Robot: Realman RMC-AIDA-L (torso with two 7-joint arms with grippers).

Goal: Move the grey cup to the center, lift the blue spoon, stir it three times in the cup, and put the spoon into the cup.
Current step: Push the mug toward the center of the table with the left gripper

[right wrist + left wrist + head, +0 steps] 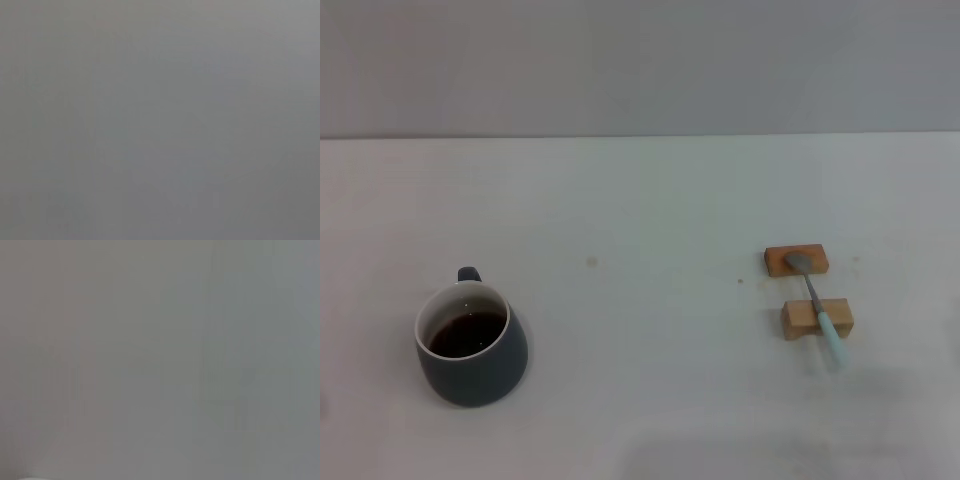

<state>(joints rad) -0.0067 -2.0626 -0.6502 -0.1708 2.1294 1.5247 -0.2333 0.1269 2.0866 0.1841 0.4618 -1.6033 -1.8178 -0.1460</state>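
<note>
Head view: one grey cup [472,343], one blue spoon [817,304] (across two wooden blocks [797,261]).

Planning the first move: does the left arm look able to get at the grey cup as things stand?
Probably yes. The grey cup stands alone on the robot's left of the table, nothing near it; the blue spoon and wooden blocks lie far right. Neither arm is in view.
</note>
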